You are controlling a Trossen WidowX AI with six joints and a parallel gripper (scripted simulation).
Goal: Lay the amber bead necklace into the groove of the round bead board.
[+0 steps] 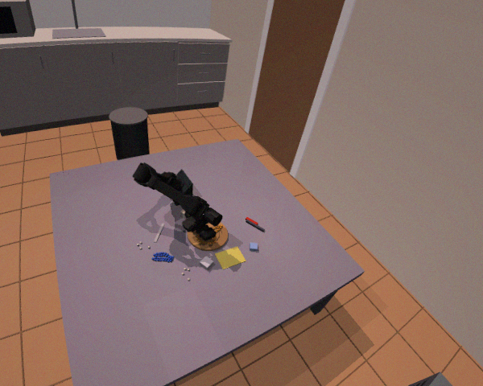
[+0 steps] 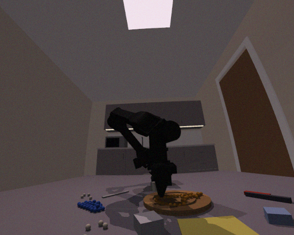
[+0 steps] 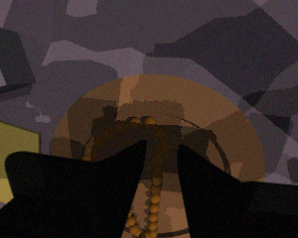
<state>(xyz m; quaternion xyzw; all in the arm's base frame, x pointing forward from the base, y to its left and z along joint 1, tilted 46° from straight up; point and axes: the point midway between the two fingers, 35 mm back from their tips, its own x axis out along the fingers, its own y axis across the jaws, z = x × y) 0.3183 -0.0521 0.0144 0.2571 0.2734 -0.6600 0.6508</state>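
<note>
The round wooden bead board (image 1: pixel 212 247) (image 2: pixel 205 206) (image 3: pixel 243 129) lies flat, with a ring groove in its top. The amber bead necklace (image 1: pixel 219 227) (image 2: pixel 190 196) (image 3: pixel 154 208) lies on it in an uneven loop. In the wrist view some beads follow the arc at the far left, while one strand cuts inward across the middle. My gripper (image 2: pixel 161 196) (image 3: pixel 162 148) points down, low over the board, partly open with a narrow gap. The inner strand runs beneath that gap, with no bead seen clamped. Shadow and the fingers hide part of the necklace.
A blue bead string (image 1: pixel 163 256) (image 2: pixel 91 206), a grey block (image 1: pixel 206 263) (image 2: pixel 148 222), a yellow sheet (image 1: pixel 230 257) (image 2: pixel 218 224) and a blue block (image 1: pixel 253 246) (image 2: pixel 277 215) lie around the board. Red and black pens (image 2: pixel 268 196), a pale stick (image 1: pixel 158 232) and loose pale beads lie farther out.
</note>
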